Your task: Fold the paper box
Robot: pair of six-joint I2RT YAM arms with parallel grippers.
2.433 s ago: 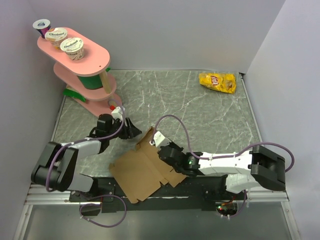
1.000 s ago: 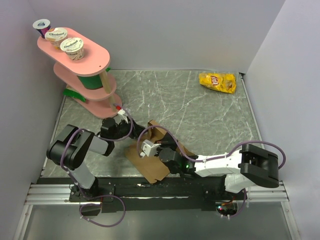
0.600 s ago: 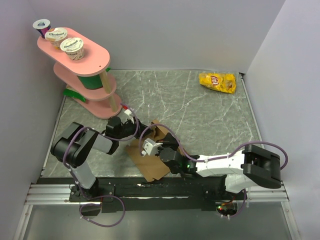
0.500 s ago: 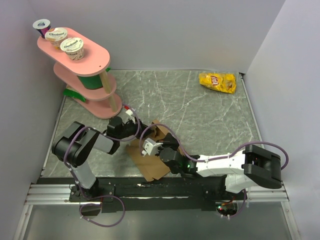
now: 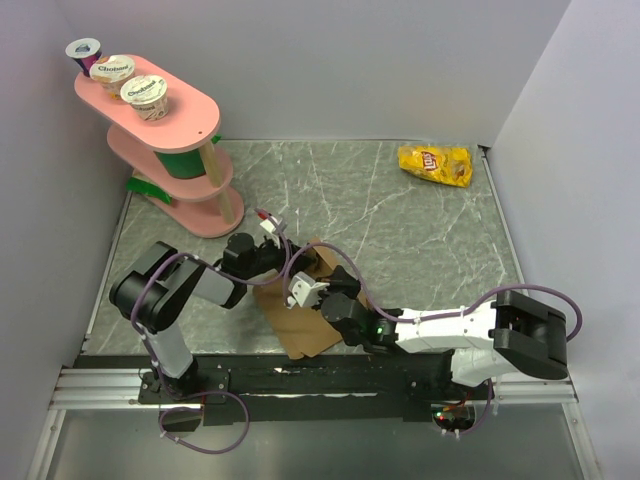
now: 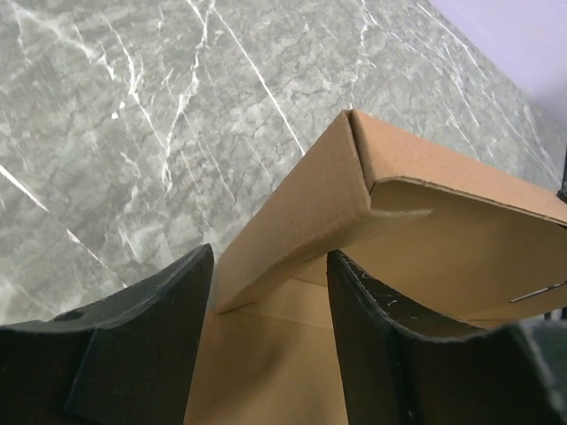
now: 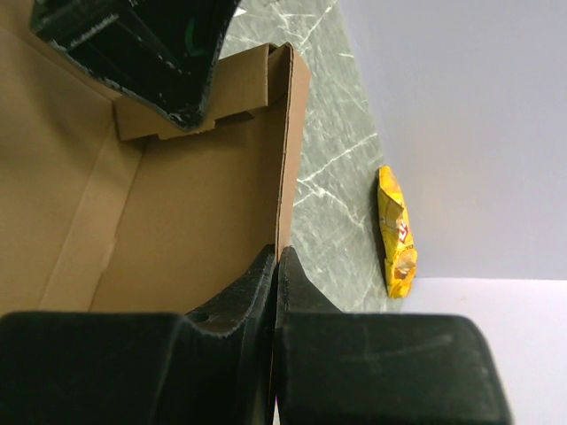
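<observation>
The paper box [image 5: 301, 327] is a brown cardboard sheet partly folded, lying at the table's near middle. My right gripper [image 5: 322, 285] is shut on the edge of its raised side wall; the wrist view shows the fingers [image 7: 276, 266] pinched on that wall of the box [image 7: 177, 204]. My left gripper [image 5: 281, 264] is at the box's far left corner. In the left wrist view the gripper [image 6: 270, 301] is open, and a folded flap of the box [image 6: 425, 230] lies between its jaws without being pinched. The left gripper's fingers [image 7: 142, 44] also show in the right wrist view, over the flap.
A yellow chip bag [image 5: 435, 164] lies at the far right corner and also shows in the right wrist view [image 7: 397, 235]. A pink three-tier stand [image 5: 170, 140] with yogurt cups stands at the far left. Grey walls enclose the marbled table [image 5: 400, 230].
The flat sheet has been folded up by my right gripper. My left gripper has moved right, from beside the stand to the box's far corner.
</observation>
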